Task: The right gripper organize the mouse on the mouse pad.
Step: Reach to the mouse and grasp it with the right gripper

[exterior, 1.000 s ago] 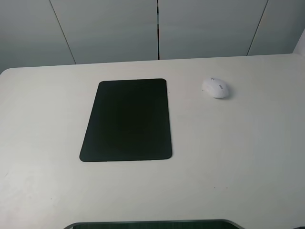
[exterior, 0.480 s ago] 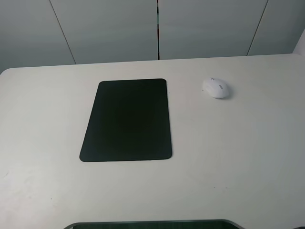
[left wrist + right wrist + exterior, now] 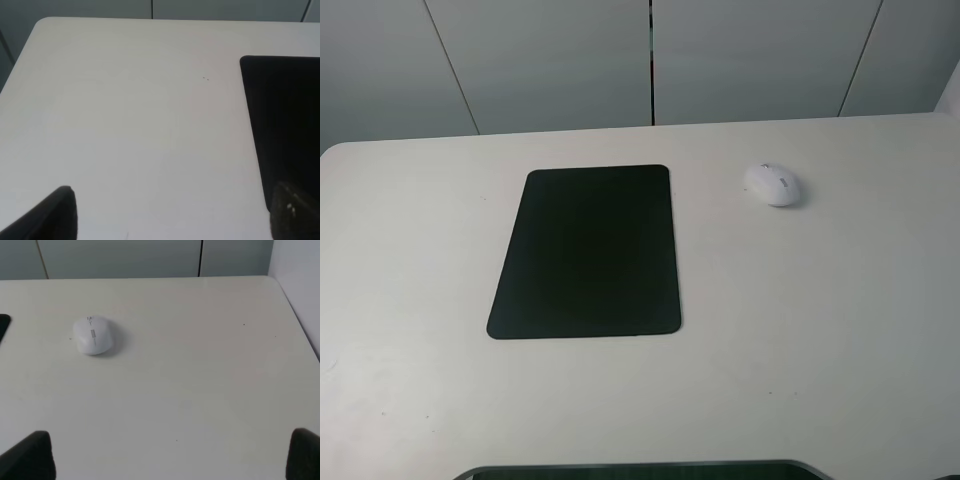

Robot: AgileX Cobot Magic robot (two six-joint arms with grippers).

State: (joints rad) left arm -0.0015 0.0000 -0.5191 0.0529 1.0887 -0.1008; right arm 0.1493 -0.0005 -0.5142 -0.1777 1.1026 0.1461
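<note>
Plainly, none of the task is done yet, judging from how things lie. The small white oval computer mouse [image 3: 772, 185], with a grey strip for its scroll wheel, sits on the pale, smooth tabletop [image 3: 820, 340]. It is toward the far right in the high view. It is well apart from the flat matte black rectangular mouse pad [image 3: 585, 250], which lies left of centre with nothing on it.

Neither arm shows in the high view. In its own wrist view, the black two-fingered right gripper [image 3: 167, 457] has its fingertips [image 3: 27, 457] spread wide with nothing between them. The mouse is well ahead of it, untouched, with only a corner of the pad visible beyond. The black left gripper [image 3: 172, 215] is likewise spread wide and holds nothing, and the pad's edge lies in front of it.

So every step is left to do. As I judge it, the right gripper has to reach out to the mouse, close on its rounded sides, carry it across to the pad, set it down and let go.
</note>
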